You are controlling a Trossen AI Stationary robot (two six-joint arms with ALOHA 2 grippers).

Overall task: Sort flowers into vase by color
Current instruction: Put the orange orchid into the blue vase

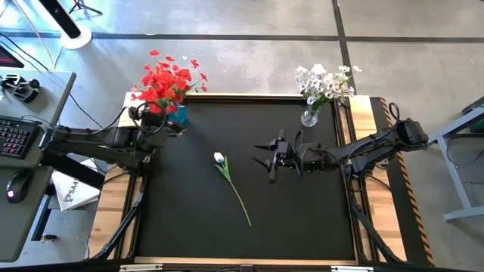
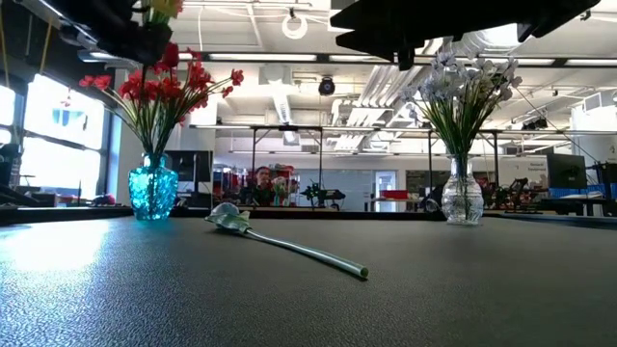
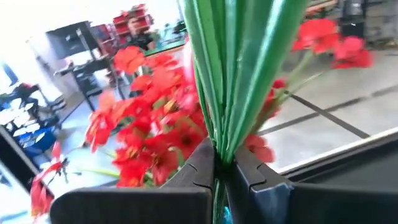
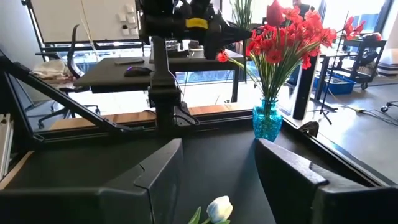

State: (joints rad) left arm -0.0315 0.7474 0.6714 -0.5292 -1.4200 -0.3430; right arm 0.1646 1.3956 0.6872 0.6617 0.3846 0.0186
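A red-flower bunch (image 1: 166, 79) stands in a blue vase (image 1: 178, 115) at the table's far left corner. My left gripper (image 1: 165, 117) is over that vase (image 2: 152, 190), shut on green stems (image 3: 239, 74). A white-flower bunch (image 1: 325, 81) stands in a clear vase (image 1: 309, 117) at the far right. One white-bloomed flower (image 1: 231, 181) lies flat on the black mat, bloom toward the far side. My right gripper (image 1: 270, 159) hovers open just right of that bloom (image 4: 219, 208), touching nothing. My left gripper pinches several green stems (image 3: 219, 146) together between its two fingers (image 3: 199, 168). The stems fan out from the pinch toward the wrist camera, with the red blooms (image 3: 149, 124) around them. A sliver of blue vase (image 3: 225, 214) shows below the fingertips. How the stems' ends sit is hidden.
The black mat (image 1: 302, 219) has bare room near and right of the lying flower. Wooden rails (image 1: 113, 196) frame the table. A desk with keyboard (image 1: 17, 136) and mouse stands left of the table. A person (image 2: 260, 180) shows far behind in the low view.
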